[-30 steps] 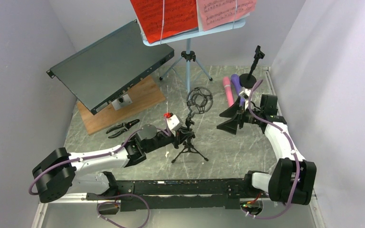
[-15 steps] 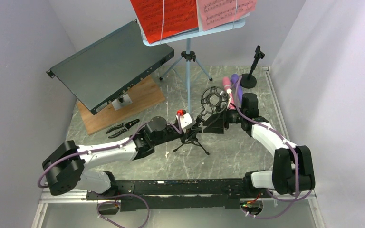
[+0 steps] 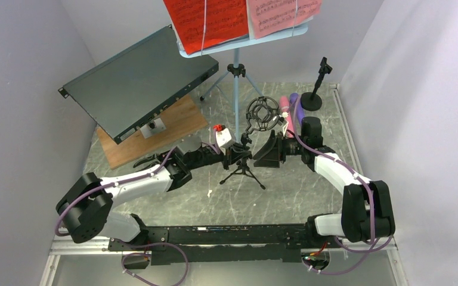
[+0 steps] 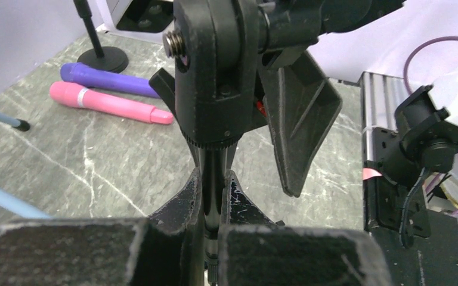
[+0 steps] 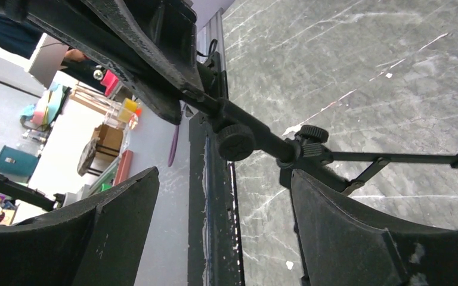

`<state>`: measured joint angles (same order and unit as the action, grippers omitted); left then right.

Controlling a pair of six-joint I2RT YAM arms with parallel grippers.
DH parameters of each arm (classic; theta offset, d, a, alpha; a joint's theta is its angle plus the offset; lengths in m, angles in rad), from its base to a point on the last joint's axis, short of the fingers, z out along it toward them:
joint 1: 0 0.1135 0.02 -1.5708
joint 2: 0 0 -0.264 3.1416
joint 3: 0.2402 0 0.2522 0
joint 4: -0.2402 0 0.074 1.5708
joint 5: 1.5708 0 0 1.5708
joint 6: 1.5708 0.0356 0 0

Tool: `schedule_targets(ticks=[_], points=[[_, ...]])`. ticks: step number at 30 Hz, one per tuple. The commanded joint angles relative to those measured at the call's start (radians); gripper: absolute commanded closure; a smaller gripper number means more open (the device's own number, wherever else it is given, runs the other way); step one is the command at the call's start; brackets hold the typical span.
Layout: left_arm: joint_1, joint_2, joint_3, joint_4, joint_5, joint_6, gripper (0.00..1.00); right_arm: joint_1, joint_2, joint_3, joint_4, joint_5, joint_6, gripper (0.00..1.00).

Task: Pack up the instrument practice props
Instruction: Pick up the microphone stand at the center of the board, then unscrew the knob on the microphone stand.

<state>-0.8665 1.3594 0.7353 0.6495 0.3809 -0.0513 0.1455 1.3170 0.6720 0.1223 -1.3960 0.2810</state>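
- Gripping the thin pole of the small black mic stand (image 4: 214, 71) tight with the left end effector (image 4: 212, 199)
- Carried in the last second from nearer the near edge of the bench (image 3: 310, 196) up to its middle
- Brought in from the right side over the same second: the right end effector (image 3: 264, 150), spread wide, just beside the stand and holding nothing
- Looks like getting ready to pass the stand over or to fold its little legs with two arms, but only a guess
- Cannot tell if the legs touch the bench or hang just above it
- Left to pack: pink microphone (image 3: 284, 112) and purple microphone (image 3: 294, 102) lying side by side near the far right corner, other mic stand (image 3: 311, 103) upright just beside them
- Also left: blue music rack (image 3: 226, 46) at the far edge, with red page (image 3: 206, 21) and pink page (image 3: 283, 15) on it
- Early in the job by the look of it
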Motion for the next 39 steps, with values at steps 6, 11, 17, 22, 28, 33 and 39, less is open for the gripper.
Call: schedule_targets(ticks=[6, 11, 17, 22, 28, 33, 39], points=[[0.017, 0.026, 0.075, 0.191, 0.186, -0.086, 1.0, 0.003, 0.008, 0.029, 0.052, -0.027, 0.016, 0.21], [0.02, 0.037, 0.091, 0.169, 0.204, -0.084, 1.0, 0.007, 0.011, 0.03, 0.059, -0.037, 0.021, 0.32], [0.025, 0.04, 0.098, 0.167, 0.206, -0.084, 1.0, 0.018, 0.021, 0.042, 0.026, -0.044, -0.01, 0.47], [0.027, 0.041, 0.098, 0.167, 0.207, -0.088, 1.0, 0.022, 0.025, 0.052, 0.0, -0.044, -0.04, 0.63], [0.031, 0.037, 0.089, 0.17, 0.182, -0.116, 1.0, 0.023, 0.007, 0.086, -0.142, -0.043, -0.209, 0.86], [0.038, 0.038, 0.068, 0.204, 0.142, -0.205, 1.0, 0.025, -0.036, 0.116, -0.335, -0.032, -0.533, 0.9], [0.04, 0.049, 0.05, 0.238, 0.103, -0.327, 1.0, 0.032, -0.066, 0.164, -0.736, -0.022, -1.198, 0.93]])
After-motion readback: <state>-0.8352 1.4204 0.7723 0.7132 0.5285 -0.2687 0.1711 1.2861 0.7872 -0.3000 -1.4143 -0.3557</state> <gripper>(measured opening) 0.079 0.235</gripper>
